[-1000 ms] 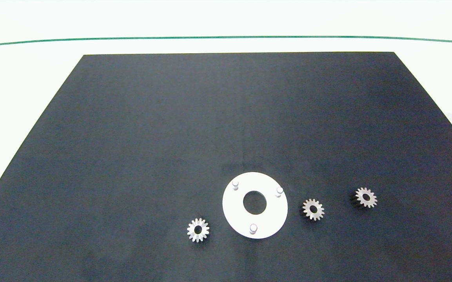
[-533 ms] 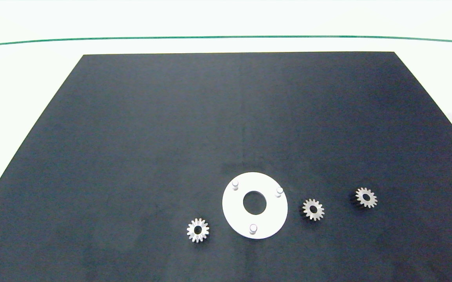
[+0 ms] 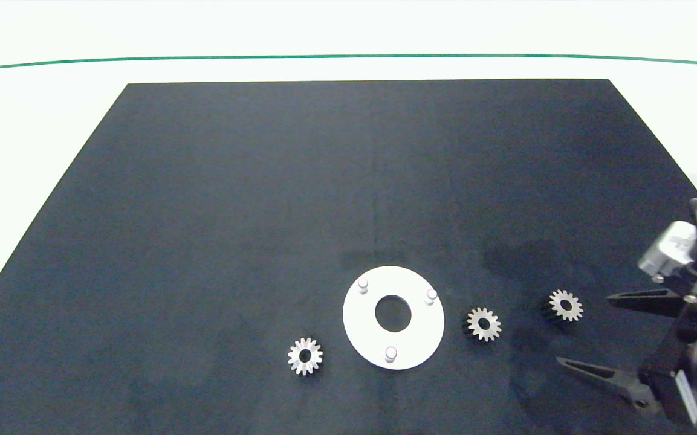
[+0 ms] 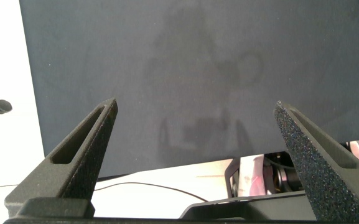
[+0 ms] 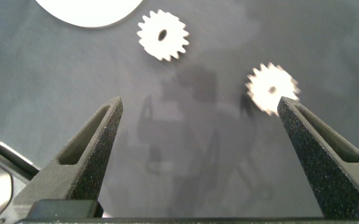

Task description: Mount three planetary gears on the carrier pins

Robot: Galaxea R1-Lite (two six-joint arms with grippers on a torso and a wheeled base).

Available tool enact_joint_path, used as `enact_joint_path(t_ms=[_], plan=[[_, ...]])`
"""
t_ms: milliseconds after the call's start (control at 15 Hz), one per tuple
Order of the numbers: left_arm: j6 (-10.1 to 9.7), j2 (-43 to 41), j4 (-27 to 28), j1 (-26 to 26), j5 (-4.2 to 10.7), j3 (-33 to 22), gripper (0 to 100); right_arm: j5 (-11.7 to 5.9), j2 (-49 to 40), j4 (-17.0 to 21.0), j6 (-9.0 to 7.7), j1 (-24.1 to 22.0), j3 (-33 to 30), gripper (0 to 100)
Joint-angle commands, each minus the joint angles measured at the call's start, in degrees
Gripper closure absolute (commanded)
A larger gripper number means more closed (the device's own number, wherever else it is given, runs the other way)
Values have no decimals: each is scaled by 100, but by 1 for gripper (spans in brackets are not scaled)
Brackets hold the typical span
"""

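Observation:
Three silver-grey planetary gears lie flat on the black mat: one [image 3: 304, 356] left of the white disc [image 3: 365, 323], one [image 3: 483, 324] just right of it, one [image 3: 565, 305] further right. Three carrier pins [image 3: 363, 285] [image 3: 431, 295] [image 3: 390, 353] stand bare on the disc. My right gripper [image 3: 584, 329] comes in from the right edge, open, just right of the rightmost gear. Its wrist view shows two gears [image 5: 162, 36] [image 5: 272, 88] ahead of the open gripper [image 5: 198, 106]. My left gripper [image 4: 195, 109] is open over bare mat, outside the head view.
The black mat [image 3: 263, 181] covers most of the white table [image 3: 34, 115]. A green line [image 3: 348, 58] crosses the table at the far side. The left wrist view shows the mat's edge and a cable [image 4: 148, 185].
My right arm has come into the head view from the right edge, with its open gripper now near the rightmost gear. The gears and disc have not moved.

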Motion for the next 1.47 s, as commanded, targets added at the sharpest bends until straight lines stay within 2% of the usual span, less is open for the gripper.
enact_joint_path(t_ms=[67, 400, 600, 800, 933, 1000, 1133, 1467], plan=[[-11, -35, 13, 14, 5, -38, 0, -239, 937, -271, 35, 681, -24, 0], [-11, -26, 13, -4, 5, -118, 0, -256, 1465, -640, 61, 681, -33, 0], [-11, -35, 21, 5, 5, -170, 0, -265, 1728, -640, 70, 681, -262, 0], [-11, -61, 21, -4, 5, -214, 0, -274, 1904, -631, 176, 716, -534, 0], [-11, -61, 21, -4, 5, -214, 0, -379, 1913, -631, 167, 725, -543, 0], [-11, -61, 13, -13, 5, -241, 0, -493, 1913, -631, 167, 716, -543, 1], [-11, -61, 21, -13, 5, -328, 0, -529, 1957, -623, 176, 707, -534, 6], [-11, -79, 30, -4, 5, -399, 0, -511, 2194, -640, 184, 734, -578, 15]])
